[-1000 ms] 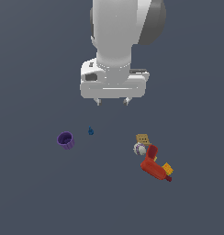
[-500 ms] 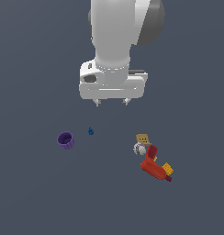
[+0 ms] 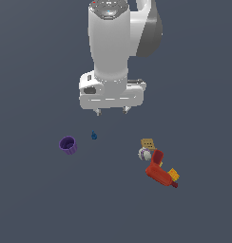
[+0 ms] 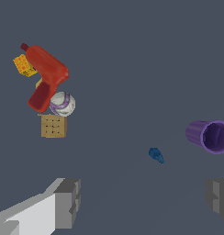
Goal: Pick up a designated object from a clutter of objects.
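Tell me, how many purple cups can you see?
1. The purple cup lies alone at the exterior view's left, just beyond the tiny blue item, far from the clustered things. None seems hidden.

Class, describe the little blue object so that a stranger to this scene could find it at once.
Start at the white arm's claw hanging over the grey floor. Just below it, toward the exterior view's left, stands a purple cup; the blue item lies alone between cup and claw. It is bright blue, knobbly and the smallest thing there.

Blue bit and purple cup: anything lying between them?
Nothing. In the exterior view, only bare floor separates the blue bit from the purple cup; the wrist view shows likewise.
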You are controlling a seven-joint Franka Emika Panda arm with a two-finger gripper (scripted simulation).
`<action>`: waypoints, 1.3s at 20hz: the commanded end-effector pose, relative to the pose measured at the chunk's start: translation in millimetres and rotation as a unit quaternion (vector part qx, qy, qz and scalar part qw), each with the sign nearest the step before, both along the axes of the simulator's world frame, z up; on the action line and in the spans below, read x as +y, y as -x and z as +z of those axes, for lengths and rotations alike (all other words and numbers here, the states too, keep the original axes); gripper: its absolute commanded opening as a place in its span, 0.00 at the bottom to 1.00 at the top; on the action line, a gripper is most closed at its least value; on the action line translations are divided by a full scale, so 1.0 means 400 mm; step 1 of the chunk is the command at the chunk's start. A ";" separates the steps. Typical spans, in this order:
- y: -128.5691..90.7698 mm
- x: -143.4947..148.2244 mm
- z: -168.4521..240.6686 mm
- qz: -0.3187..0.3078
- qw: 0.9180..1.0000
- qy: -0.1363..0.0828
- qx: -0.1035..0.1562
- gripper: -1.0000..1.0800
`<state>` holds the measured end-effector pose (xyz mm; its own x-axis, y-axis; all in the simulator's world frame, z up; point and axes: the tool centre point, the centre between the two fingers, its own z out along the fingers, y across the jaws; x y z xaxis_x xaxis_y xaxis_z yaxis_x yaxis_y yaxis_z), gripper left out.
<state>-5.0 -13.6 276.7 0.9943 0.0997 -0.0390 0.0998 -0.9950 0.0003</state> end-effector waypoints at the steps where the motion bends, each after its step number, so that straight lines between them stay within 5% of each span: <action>1: 0.001 -0.016 -0.029 0.011 1.000 -0.002 -0.001 0.96; 26: 0.115 -0.247 -0.420 0.175 0.984 -0.007 -0.017 0.96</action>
<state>-47.7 -109.0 114.3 0.9058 0.4237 -0.0033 0.4236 -0.9058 -0.0065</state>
